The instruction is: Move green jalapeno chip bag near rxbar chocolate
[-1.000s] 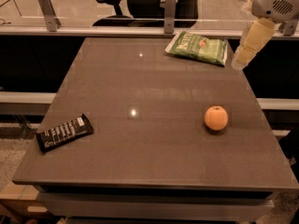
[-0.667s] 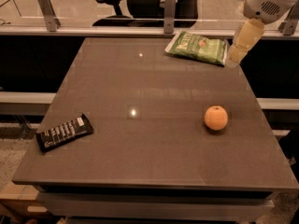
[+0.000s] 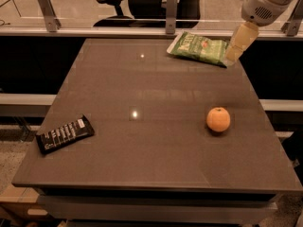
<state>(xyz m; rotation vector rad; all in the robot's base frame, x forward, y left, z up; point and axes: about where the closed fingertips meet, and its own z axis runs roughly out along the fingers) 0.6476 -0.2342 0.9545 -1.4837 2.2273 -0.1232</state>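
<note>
Lying close to the left edge, toward the near-left corner of the table (image 3: 142, 79), the rxbar chocolate (image 3: 65, 135) is a flat black bar with white text lines. Its long axis slants from near-left to far-right, with the white patch at the right end. Between it and the far edge the brown tabletop is open across the whole middle. The green jalapeno chip bag (image 3: 201, 47) sits against the far edge, toward the far-right corner, well apart from the bar. It is crinkly green with a white left edge, white lettering and a small red mark. Its long axis runs nearly along the far edge, the right end angled slightly toward the near side. An orange (image 3: 218, 119) rests nearer the right edge. My gripper (image 3: 234, 56) hangs at the bag's right end, by the far-right corner; I cannot tell whether it is spread or closed.
</note>
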